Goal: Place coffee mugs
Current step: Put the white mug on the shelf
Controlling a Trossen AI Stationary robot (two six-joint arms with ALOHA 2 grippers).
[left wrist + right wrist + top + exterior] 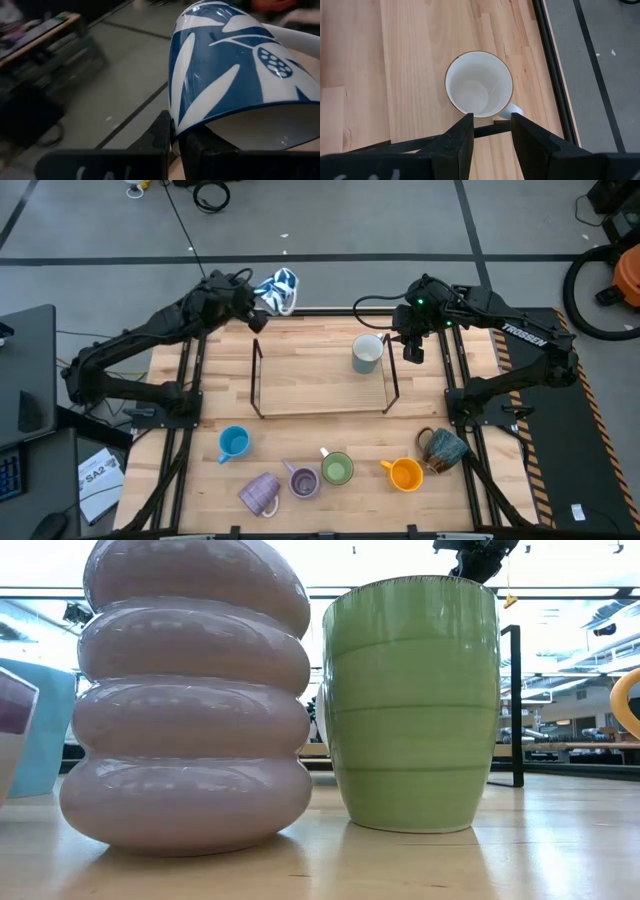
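One mug, the white with blue pattern [279,289], is clamped in the left gripper [256,308] at 11 o'clock, waiting to go down on the rack [322,412], while the right gripper [412,352] hangs narrowly open beside the pale teal mug [367,353].

Patterned mug [235,70]: rim and base run past the frame in my left wrist view.
My left fingers: mostly in view at that mug's rim.
Ribbed lilac mug [190,690]: top cropped in the low view.
Orange mug [628,705]: only a sliver shows.
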